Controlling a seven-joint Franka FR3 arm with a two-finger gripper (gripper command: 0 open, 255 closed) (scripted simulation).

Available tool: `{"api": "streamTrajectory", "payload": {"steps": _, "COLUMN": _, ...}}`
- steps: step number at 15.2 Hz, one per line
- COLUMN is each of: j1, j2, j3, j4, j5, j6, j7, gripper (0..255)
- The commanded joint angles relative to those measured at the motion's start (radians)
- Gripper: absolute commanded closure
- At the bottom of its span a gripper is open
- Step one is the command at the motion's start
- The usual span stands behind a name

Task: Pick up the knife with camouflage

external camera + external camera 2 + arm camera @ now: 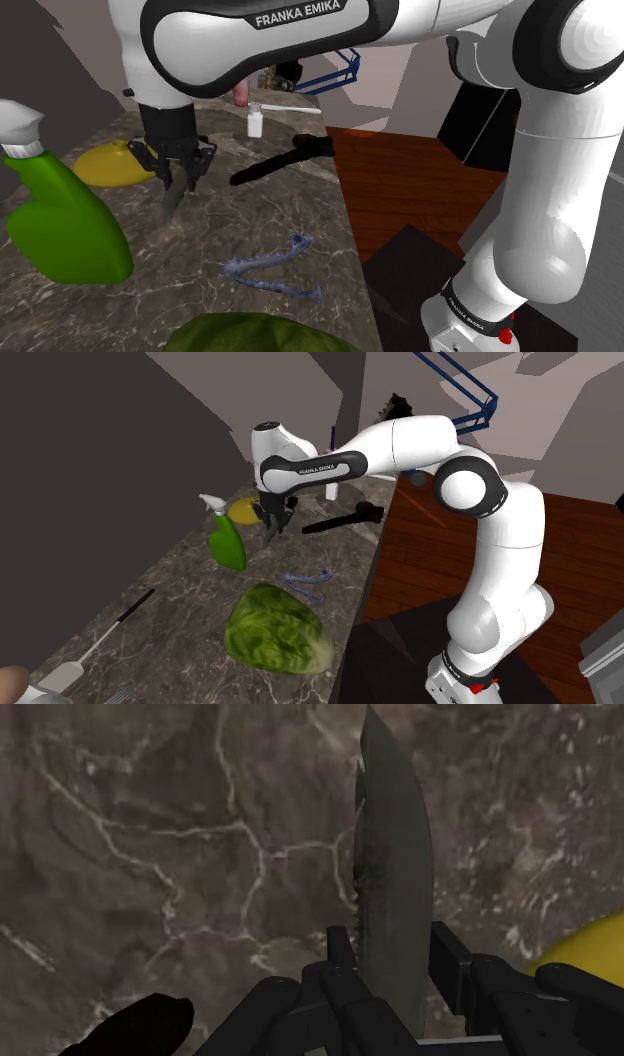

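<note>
Olive-grey mottled, broad-bladed knife [395,884] in the grip!
Black fingers [342,959] clamped across it, tip aimed at the dark veined stone bench [150,854], nearer its wall-side edge; looks light, stiff, slick-sided, so hold by the thicker handle end.

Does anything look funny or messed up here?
Nothing looks spilled or broken. The only unusual thing is the knife, clasped in the gripper and pointing down at the counter.
</note>
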Motion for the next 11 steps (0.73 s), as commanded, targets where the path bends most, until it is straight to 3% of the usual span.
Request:
{"api": "streamTrajectory", "payload": {"steps": 1, "j1": 0.000, "j2": -0.008, "j3": 0.003, "j4": 0.018, "j5": 0.006, "j6": -0.025, "j7": -0.003, "gripper": 255}}
{"api": "streamTrajectory", "payload": {"steps": 11, "j1": 0.011, "j2": -0.019, "j3": 0.011, "j4": 0.140, "j5": 0.019, "j6": -0.154, "j7": -0.015, "gripper": 255}}
